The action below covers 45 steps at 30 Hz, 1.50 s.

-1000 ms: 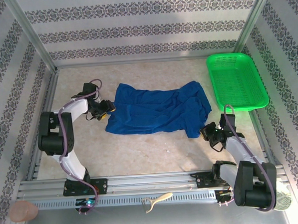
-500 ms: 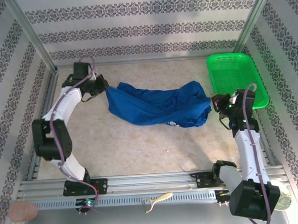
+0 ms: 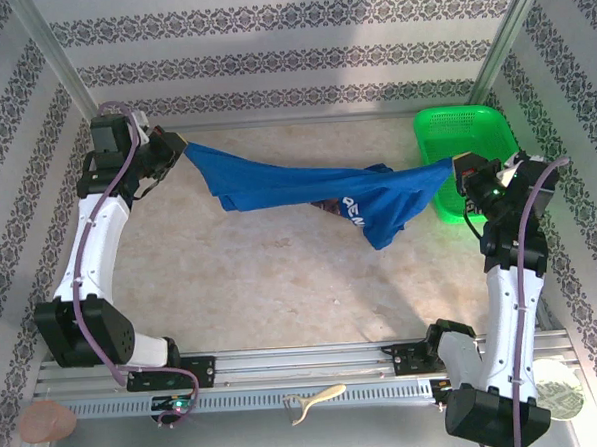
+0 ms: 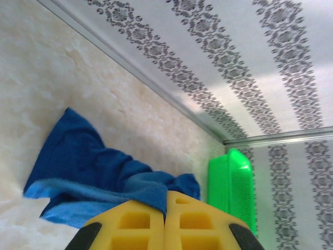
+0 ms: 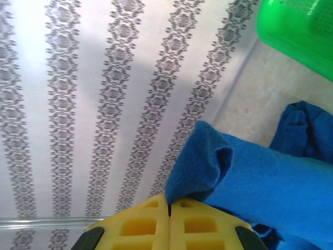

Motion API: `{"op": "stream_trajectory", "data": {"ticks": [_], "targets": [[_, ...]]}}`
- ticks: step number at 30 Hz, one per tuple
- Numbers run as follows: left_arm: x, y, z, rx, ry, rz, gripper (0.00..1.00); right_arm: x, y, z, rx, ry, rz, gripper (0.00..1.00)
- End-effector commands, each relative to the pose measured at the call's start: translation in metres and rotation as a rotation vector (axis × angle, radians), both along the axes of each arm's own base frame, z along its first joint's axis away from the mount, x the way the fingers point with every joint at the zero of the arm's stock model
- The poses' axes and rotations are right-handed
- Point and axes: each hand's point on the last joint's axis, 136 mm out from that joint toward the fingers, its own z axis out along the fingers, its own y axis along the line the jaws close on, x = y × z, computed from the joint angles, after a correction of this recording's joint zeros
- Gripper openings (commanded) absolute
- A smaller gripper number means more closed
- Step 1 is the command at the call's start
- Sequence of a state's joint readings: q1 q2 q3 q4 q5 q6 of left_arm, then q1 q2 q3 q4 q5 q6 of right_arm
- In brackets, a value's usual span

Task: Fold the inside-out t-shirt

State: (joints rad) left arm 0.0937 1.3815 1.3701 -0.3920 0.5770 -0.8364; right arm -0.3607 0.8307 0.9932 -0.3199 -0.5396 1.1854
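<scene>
The blue t-shirt hangs stretched in the air between the two arms, above the far half of the worktop. Its middle sags and a bunched lobe droops lowest, right of centre.

The left end effector is clenched on the shirt's left corner, up near the far left corner post. In the left wrist view, its yellow fingers are pressed together with blue cloth coming out over their tips. The pinched edge itself is hidden between them.

The right end effector is likewise clamped on the shirt's right end, in front of the green basket. In the right wrist view, a rolled fold of cloth rises from the closed fingertips.

White print shows on the sagging part, creased and too small to read. I cannot pick out sleeves, collar or hem in the twisted cloth.

The right arm covers the basket's near right side. At the near rail, a tan rounded thing lies at the left.
</scene>
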Motion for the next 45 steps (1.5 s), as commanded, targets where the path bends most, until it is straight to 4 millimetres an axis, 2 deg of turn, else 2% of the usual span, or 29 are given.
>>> {"op": "stream_trajectory", "data": {"ticks": [1, 2, 4, 5, 7, 10, 15, 18, 21, 23, 25, 28, 30, 32, 35, 38, 45], "targets": [[-0.018, -0.004, 0.073, -0.135, -0.186, 0.034, 0.0, -0.013, 0.006, 0.044, -0.006, -0.1, 0.008, 0.0], [-0.023, -0.006, 0.079, -0.147, -0.191, 0.035, 0.0, -0.015, 0.008, 0.048, -0.008, -0.108, 0.016, 0.0], [-0.027, -0.011, 0.078, -0.156, -0.167, 0.033, 0.0, -0.014, 0.012, 0.046, -0.008, -0.101, 0.038, 0.0], [-0.025, -0.014, 0.072, -0.165, -0.147, 0.027, 0.0, -0.012, 0.015, 0.039, -0.011, -0.089, 0.046, 0.0], [-0.015, -0.016, 0.048, -0.162, -0.083, 0.03, 0.02, -0.007, 0.018, 0.018, -0.014, -0.044, 0.055, 0.0], [0.015, -0.019, -0.005, -0.154, 0.027, 0.022, 0.07, 0.004, 0.022, -0.024, -0.019, 0.04, 0.071, 0.0], [0.08, -0.026, -0.088, -0.048, 0.157, -0.038, 0.2, 0.025, 0.023, -0.095, -0.091, 0.189, 0.073, 0.0], [0.118, -0.025, -0.122, 0.012, 0.173, -0.065, 0.32, 0.034, 0.02, -0.124, -0.143, 0.232, 0.052, 0.0], [0.136, -0.024, -0.136, 0.053, 0.181, -0.088, 0.41, 0.037, 0.017, -0.139, -0.183, 0.269, 0.044, 0.0], [0.131, -0.024, -0.14, 0.078, 0.197, -0.103, 0.43, 0.037, 0.017, -0.142, -0.201, 0.279, 0.048, 0.0], [0.113, -0.024, -0.145, 0.107, 0.221, -0.125, 0.44, 0.034, 0.017, -0.142, -0.214, 0.282, 0.052, 0.0], [0.072, -0.025, -0.157, 0.159, 0.279, -0.158, 0.46, 0.029, 0.018, -0.142, -0.226, 0.287, 0.056, 0.0], [0.042, -0.025, -0.17, 0.195, 0.317, -0.177, 0.52, 0.026, 0.019, -0.146, -0.226, 0.292, 0.061, 0.0], [0.018, -0.026, -0.183, 0.226, 0.347, -0.203, 0.54, 0.022, 0.02, -0.151, -0.224, 0.305, 0.063, 0.0], [-0.009, -0.028, -0.206, 0.246, 0.383, -0.237, 0.55, 0.018, 0.022, -0.157, -0.214, 0.317, 0.071, 0.0], [-0.023, -0.029, -0.225, 0.292, 0.408, -0.272, 0.55, 0.016, 0.023, -0.161, -0.211, 0.326, 0.075, 0.0], [-0.029, -0.037, -0.253, 0.374, 0.449, -0.343, 0.55, 0.013, 0.024, -0.166, -0.205, 0.339, 0.081, 0.0]]}}
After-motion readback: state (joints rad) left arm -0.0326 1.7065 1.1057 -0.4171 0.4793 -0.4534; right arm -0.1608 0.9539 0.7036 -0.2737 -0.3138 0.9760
